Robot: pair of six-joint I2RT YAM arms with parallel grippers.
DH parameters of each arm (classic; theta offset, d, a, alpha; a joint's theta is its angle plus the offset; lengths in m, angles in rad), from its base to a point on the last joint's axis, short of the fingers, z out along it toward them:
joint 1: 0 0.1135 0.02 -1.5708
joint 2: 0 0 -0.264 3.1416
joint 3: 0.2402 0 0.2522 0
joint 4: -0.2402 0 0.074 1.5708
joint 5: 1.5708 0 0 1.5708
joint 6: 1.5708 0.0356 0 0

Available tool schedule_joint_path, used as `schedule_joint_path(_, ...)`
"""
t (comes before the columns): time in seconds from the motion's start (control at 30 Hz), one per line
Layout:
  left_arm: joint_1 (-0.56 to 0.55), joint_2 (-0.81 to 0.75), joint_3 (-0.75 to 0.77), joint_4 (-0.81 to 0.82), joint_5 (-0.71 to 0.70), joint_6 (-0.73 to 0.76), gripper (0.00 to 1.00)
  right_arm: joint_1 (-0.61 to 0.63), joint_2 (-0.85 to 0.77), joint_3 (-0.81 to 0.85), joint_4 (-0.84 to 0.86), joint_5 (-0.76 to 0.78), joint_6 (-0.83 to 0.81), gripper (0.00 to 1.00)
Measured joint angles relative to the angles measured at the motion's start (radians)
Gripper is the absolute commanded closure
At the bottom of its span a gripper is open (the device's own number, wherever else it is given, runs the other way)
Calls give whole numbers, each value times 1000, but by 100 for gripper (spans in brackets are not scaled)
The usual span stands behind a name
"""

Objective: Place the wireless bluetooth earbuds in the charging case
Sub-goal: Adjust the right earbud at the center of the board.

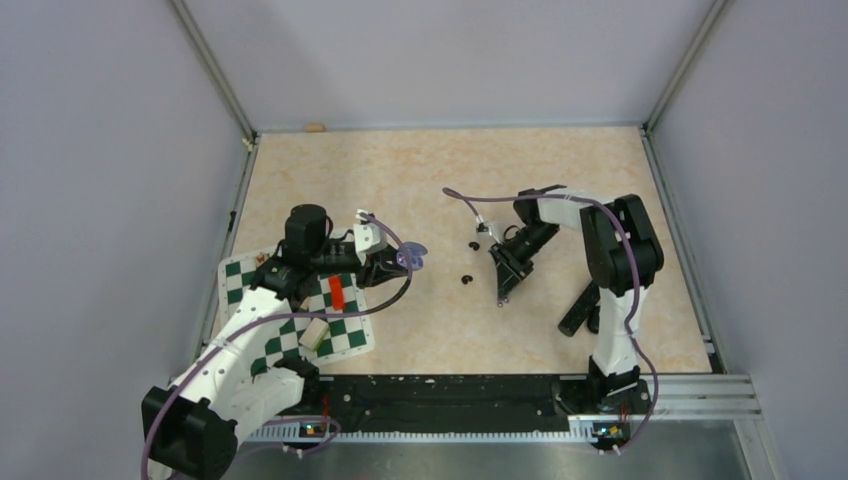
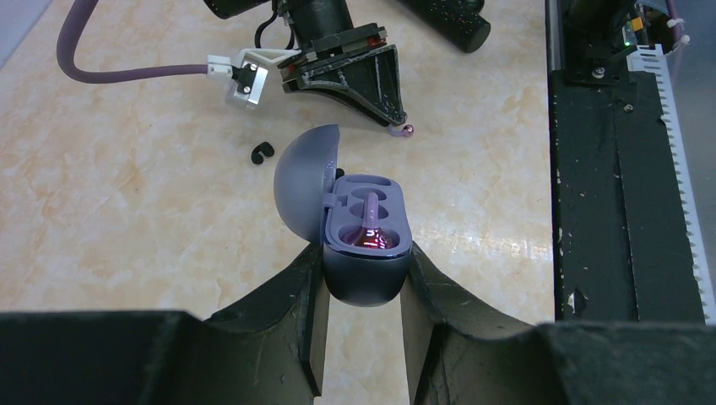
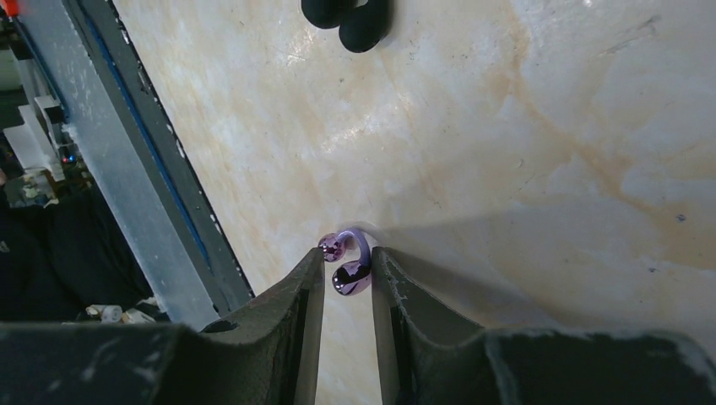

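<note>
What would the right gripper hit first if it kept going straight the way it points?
Probably the table, almost at once. The right gripper points steeply down at it, and the earbud between its tips would touch first. I cannot tell whether it already touches.

Left claw (image 2: 363, 261) tight; right claw (image 3: 346, 257) narrow, seemingly a pinch.

I count one charging case (image 2: 363, 283), in my left gripper (image 2: 363, 263); one lilac earbud (image 3: 349, 274) between my right gripper's (image 3: 348, 261) tips, whether a second sits inside the case I cannot tell; two black curved pieces (image 1: 465, 279) between my hands; one checkered mat (image 1: 240, 275) and one red block (image 1: 337, 292) beside my left wrist.
</note>
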Motion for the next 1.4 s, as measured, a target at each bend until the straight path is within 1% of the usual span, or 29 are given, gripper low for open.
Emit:
schedule_joint_path(0.2,0,0,0,0,0,0,100,-11,18,9,-10,-23,8,75)
schedule_joint_path(0.4,0,0,0,0,7,-1,100,-24,34,15,-15,-32,20,82)
schedule_joint_path(0.7,0,1,0,0,7,-3,100,-26,46,16,-22,-42,16,85)
schedule_joint_path(0.93,0,1,0,0,7,-3,100,-26,66,32,-57,-50,-19,83)
schedule_joint_path(1.07,0,1,0,0,8,-3,100,-31,66,34,-67,-49,-37,77)
schedule_joint_path(1.17,0,1,0,0,8,-3,100,-39,64,34,-78,-49,-43,74)
schedule_joint_path(1.4,0,1,0,0,8,-3,100,-51,-24,-3,-53,3,-65,72)
